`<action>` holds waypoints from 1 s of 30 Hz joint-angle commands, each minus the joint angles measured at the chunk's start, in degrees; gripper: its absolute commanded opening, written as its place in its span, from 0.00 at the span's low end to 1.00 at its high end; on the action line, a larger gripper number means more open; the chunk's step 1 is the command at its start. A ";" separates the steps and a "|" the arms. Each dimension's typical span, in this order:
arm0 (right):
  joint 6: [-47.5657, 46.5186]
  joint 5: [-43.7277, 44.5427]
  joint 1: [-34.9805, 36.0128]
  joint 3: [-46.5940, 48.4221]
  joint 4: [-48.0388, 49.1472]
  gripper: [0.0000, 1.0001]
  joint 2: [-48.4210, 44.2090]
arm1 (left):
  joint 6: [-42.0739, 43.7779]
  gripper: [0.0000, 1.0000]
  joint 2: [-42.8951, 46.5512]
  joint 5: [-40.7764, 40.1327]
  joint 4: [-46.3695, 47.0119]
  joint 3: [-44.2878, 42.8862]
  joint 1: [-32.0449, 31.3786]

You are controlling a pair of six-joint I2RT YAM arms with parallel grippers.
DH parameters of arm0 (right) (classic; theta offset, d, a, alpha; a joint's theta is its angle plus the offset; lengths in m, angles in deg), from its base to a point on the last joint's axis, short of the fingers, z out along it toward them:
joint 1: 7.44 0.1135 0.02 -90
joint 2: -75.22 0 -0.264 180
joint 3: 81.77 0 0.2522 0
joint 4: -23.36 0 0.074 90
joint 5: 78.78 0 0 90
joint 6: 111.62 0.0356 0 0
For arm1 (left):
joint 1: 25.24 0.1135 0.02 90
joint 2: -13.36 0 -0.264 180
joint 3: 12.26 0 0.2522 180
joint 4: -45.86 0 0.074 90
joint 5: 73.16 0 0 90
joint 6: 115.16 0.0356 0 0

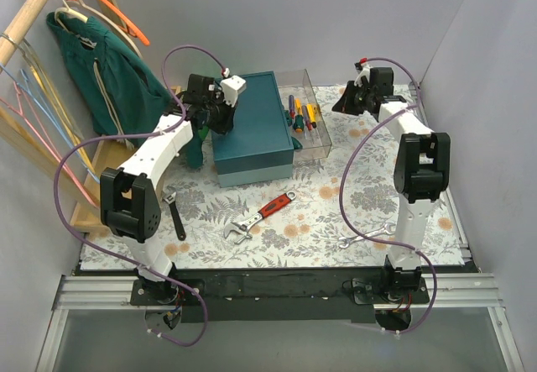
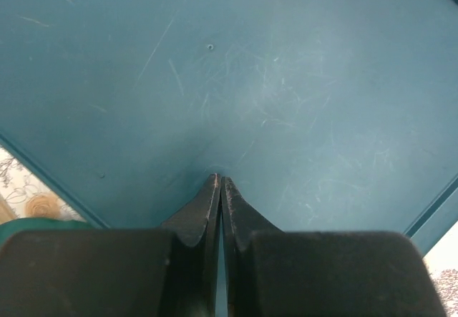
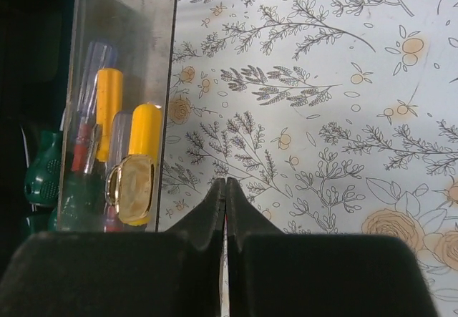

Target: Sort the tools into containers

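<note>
The clear box [image 1: 315,141] stands right of the big teal box [image 1: 252,124] and holds several screwdrivers [image 1: 300,113] with yellow, green and red handles. A red-handled adjustable wrench [image 1: 263,214], a black wrench [image 1: 174,217] and a silver spanner [image 1: 366,238] lie on the floral mat. My left gripper [image 1: 220,118] is shut and empty, its tips [image 2: 218,181] close above the teal lid [image 2: 286,81]. My right gripper [image 1: 344,103] is shut and empty above the mat, just right of the clear box [image 3: 122,38]; yellow handles [image 3: 145,134] show through its wall.
A green sleeve hangs against the teal box's left side. A green garment [image 1: 105,74] and hangers [image 1: 109,2] hang on a rack at the back left. Grey walls close the back and right. The mat's front edge meets a black rail [image 1: 277,280].
</note>
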 commanded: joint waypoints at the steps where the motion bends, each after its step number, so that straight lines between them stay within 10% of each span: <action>1: 2.39 -1.98 0.45 4.19 1.94 0.01 2.05 | 2.81 0.00 0.25 -2.25 -2.27 -2.17 1.12; 30: 2.83 -1.11 8.10 3.85 1.94 0.01 3.29 | 4.40 0.00 5.44 -8.77 6.34 7.41 6.84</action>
